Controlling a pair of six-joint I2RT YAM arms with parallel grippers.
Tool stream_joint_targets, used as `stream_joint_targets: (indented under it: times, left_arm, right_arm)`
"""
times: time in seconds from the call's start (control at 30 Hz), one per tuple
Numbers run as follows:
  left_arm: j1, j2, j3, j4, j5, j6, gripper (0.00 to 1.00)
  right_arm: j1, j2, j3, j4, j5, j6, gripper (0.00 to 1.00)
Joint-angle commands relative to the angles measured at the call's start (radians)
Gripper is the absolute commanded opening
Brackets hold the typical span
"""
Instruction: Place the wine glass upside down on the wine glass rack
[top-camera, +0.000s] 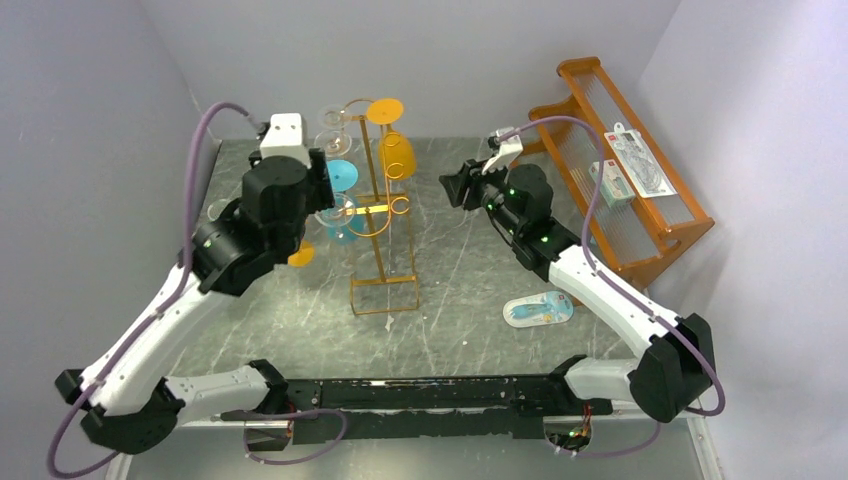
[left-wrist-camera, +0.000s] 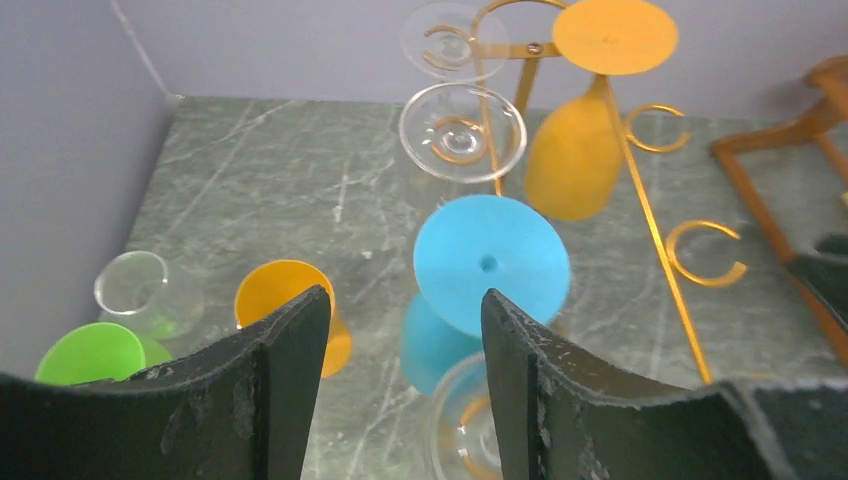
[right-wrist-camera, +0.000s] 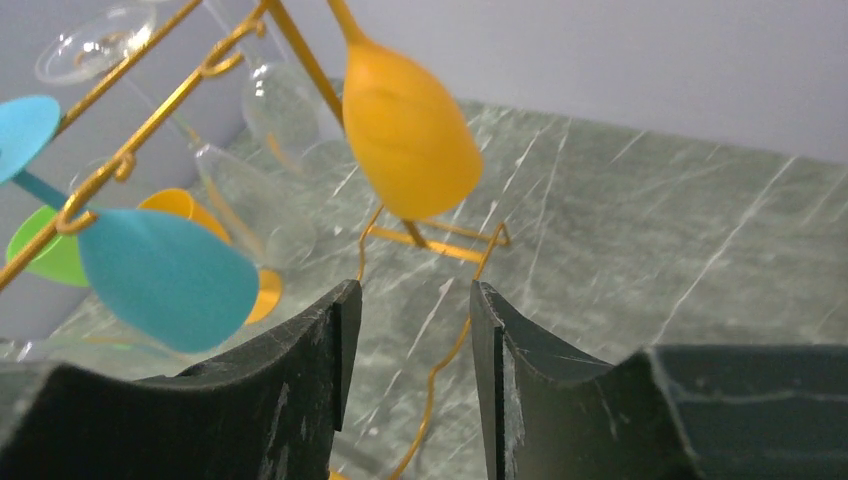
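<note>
Checking the layout for the coming pick: the wine glass rack (top-camera: 384, 245) stands upright at the centre of the overhead view on the marbled table (top-camera: 460, 290). It already carries a blue glass (left-wrist-camera: 490, 262), a hung orange glass (left-wrist-camera: 570, 160) and clear glasses (left-wrist-camera: 462, 132), all foot-up on its hooks. Glasses not yet hung sit together on the table at the left of the rack: a loose orange wine glass (left-wrist-camera: 272, 290), a loose clear glass (left-wrist-camera: 140, 290) and a green glass (left-wrist-camera: 85, 355). The left gripper (left-wrist-camera: 405, 300) hovers just beside the blue glass, jaws standing apart with nothing pinched between them. A further clear bowl (left-wrist-camera: 460, 425) shows low in the gap, and contact with it cannot be confirmed. The right gripper (right-wrist-camera: 410, 290) sits right of the rack in the overhead view, jaws likewise parted and empty. Finding: the loose orange wine glass lies below and left of the left gripper, in the lower left of the left wrist view, just beside that gripper's left finger. The left arm is judged clearly nearer, since the right would have to reach across the rack. The glass's long axis cannot be fixed, as a finger partly hides it. Free hooks (left-wrist-camera: 707, 255) show on the rack's right side.
</note>
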Motion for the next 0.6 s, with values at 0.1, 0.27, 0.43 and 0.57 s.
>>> stream_joint_targets:
  times: [0.1,0.27,0.43,0.57]
  left_arm:
    - [0.309,0.099,0.060,0.024,0.212,0.109,0.54]
    - [0.491,0.182,0.033,0.037,0.430,0.102,0.49]
    - [0.568,0.215,-0.068,0.051,0.497,0.067,0.58]
    - [0.619,0.240,-0.150,0.055,0.543,0.066,0.57]
  right_arm:
    - [-0.002,-0.026,-0.075,-0.112,-0.087,0.123,0.47]
    - [-0.002,-0.061,-0.100,-0.139,-0.044,0.123,0.47]
    - [-0.002,-0.075,-0.111,-0.148,-0.043,0.129,0.47]
    - [-0.002,-0.067,-0.117,-0.155,-0.047,0.138,0.47]
